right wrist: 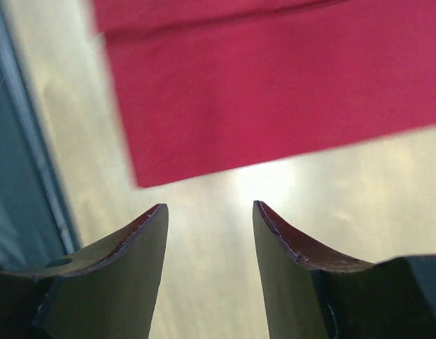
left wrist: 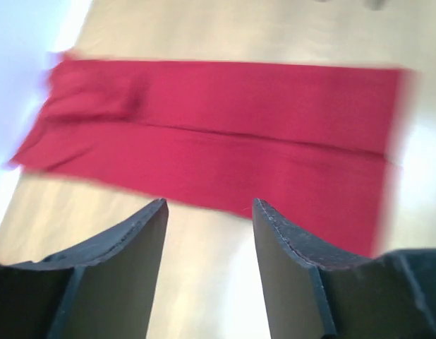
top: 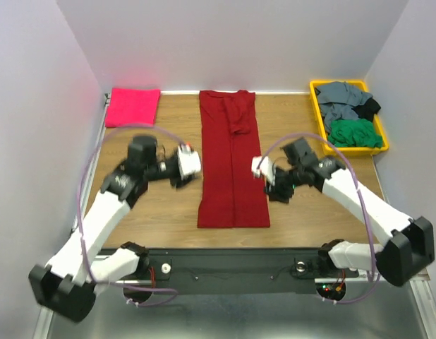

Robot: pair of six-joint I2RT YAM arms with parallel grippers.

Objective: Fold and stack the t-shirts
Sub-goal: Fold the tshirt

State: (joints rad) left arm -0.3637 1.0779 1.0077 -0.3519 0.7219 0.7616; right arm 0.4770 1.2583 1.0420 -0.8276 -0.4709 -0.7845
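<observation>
Two side folds look done on the crimson t-shirt (top: 232,162), which lies as a long narrow strip down the middle of the table (top: 161,212). It runs from its collar end at 12 o'clock to its hem at 6 o'clock, with a flap doubled over near the far end. Neither arm holds it. The left pincer (top: 192,162) hovers just beside the strip's 9 o'clock edge, about midway along. Its jaws stand apart with nothing between them, and its wrist view shows bare wood and the cloth's whole width ahead. The right pincer (top: 259,168) sits opposite at the 3 o'clock edge, jaws likewise parted and empty, and its wrist view shows a corner of the strip ahead of the fingertips. I judge the work to be between the lengthwise folding and the crosswise folding. The next move calls for each pincer to go down onto a corner at one end of the strip and pinch through all the layers there. Both should then lift together and carry that end evenly over the other, so the strip halves without skewing. After that the bundle belongs with the hot-pink t-shirt (top: 133,106), which lies folded at 11 o'clock. More remains: grey shirts (top: 341,99), a green shirt (top: 353,133) and a black shirt (top: 373,106) lie crumpled in the yellow bin (top: 317,113) at 1 o'clock.
</observation>
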